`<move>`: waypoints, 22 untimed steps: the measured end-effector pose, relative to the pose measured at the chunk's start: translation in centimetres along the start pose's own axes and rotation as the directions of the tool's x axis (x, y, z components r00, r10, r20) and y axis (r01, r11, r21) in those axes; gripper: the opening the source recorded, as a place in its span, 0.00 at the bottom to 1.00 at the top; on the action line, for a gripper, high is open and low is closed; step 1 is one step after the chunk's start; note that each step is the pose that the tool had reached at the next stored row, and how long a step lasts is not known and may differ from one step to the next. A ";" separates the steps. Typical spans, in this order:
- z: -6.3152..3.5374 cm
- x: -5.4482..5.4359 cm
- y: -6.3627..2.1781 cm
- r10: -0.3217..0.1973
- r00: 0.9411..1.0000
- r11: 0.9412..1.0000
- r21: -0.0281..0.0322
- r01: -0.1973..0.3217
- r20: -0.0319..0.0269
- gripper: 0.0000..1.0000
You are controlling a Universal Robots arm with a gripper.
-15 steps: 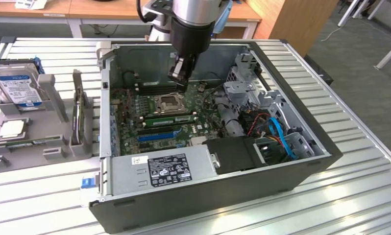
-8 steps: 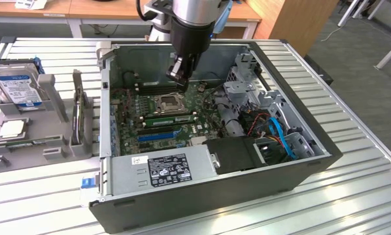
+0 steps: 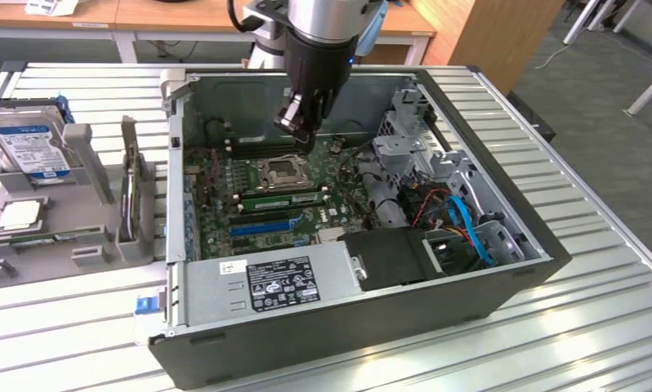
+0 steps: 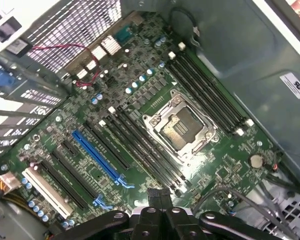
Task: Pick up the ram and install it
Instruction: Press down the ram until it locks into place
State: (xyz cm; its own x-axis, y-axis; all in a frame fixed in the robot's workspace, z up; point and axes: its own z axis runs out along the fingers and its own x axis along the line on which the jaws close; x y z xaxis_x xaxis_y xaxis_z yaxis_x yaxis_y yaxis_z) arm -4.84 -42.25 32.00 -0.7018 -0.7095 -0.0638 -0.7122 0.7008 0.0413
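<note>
**Gripper.** The gripper hangs inside the open computer case, just above the CPU socket and a little to its far side. Its jaws are drawn fully together. No green board can be seen between them, and in the wrist view the fingertips meet over the motherboard with nothing green in their grasp.

**The ram.** In the exterior view the ram, a narrow green stick, lies along a memory slot just beside the CPU socket, on the side toward the power supply. It is level and appears seated. It is apart from the gripper, with the socket between them.

**Around the socket.** The CPU socket is open and bare. Black memory slots run in parallel on both of its flanks. Beyond the ram, further from the socket, lies the blue slot. A coin cell sits near one corner of the socket.

**Further out.** Blue cables coil in the case to the exterior view's right of the socket. Well apart from the socket, outside the case on the exterior view's left, a hard drive stands in a grey holder on the slatted table.
</note>
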 end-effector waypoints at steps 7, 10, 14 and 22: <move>0.00 0.0 0.00 0.060 0.998 0.998 0.003 -0.060 0.003 0.10; 0.00 0.0 0.00 0.084 0.996 0.996 0.005 -0.084 0.004 0.10; 0.00 0.0 0.00 0.122 0.993 0.993 0.007 -0.122 0.006 0.10; -0.01 0.0 0.00 0.240 0.971 0.971 0.013 -0.240 0.012 0.10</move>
State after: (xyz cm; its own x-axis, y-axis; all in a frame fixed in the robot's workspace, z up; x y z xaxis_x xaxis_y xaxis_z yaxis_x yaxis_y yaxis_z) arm -4.84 -42.25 32.01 -0.8519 -0.5197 -0.0643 -0.5226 0.8515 0.0419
